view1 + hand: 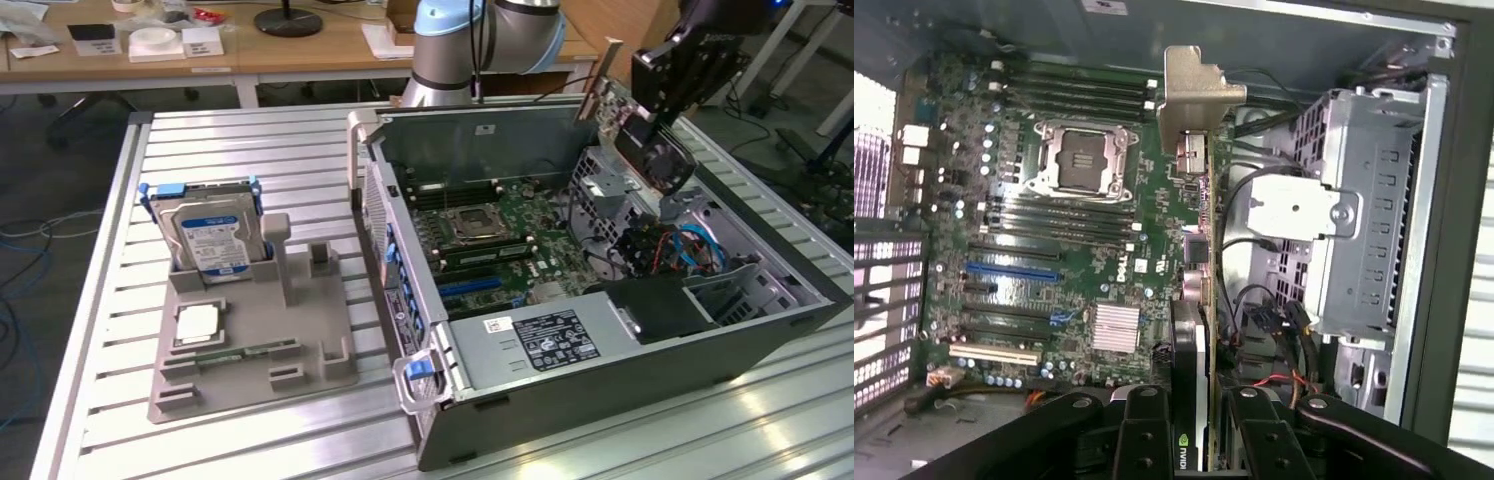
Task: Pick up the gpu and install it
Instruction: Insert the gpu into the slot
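Fingers (1144, 440) clamped on gpu (1197, 300). Card held on edge above open case (601, 385), over its drive-cage side. Long axis runs straight out from fingers, metal bracket (1194, 90) at far end. Blue slot (1014, 270) inside case lies off to card's side, seemingly crosswise to it.

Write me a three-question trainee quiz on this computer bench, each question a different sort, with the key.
1. What stands upright in the grey holder? A hard drive; B fan; C keyboard.
2. True or false: the gpu lies flat in the grey holder.
3. Fill in: the gripper is shut on the ___.
Key: 1 A; 2 false; 3 gpu.
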### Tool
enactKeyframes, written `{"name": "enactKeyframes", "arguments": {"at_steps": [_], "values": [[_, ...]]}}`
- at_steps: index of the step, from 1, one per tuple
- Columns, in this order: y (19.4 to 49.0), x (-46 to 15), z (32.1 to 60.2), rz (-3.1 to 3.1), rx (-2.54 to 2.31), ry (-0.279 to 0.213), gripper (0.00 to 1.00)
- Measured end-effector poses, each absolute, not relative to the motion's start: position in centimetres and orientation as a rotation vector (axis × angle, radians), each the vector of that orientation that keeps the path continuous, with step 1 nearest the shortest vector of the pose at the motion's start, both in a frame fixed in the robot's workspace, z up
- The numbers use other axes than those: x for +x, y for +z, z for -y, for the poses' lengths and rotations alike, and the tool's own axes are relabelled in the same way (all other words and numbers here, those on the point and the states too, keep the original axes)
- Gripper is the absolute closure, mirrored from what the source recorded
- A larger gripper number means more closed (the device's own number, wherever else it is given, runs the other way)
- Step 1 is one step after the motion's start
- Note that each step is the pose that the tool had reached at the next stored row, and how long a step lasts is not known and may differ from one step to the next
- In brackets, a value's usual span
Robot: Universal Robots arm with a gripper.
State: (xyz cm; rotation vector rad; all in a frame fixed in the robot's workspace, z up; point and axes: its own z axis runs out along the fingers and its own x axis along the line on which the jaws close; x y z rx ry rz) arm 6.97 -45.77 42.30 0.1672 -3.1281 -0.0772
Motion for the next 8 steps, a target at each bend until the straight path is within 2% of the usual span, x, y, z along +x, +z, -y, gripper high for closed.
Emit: {"name": "enactKeyframes", "arguments": {"at_steps": [8], "values": [[42.29, 6.97, 45.77, 3.125, 0.207, -0.077, 0.73]]}}
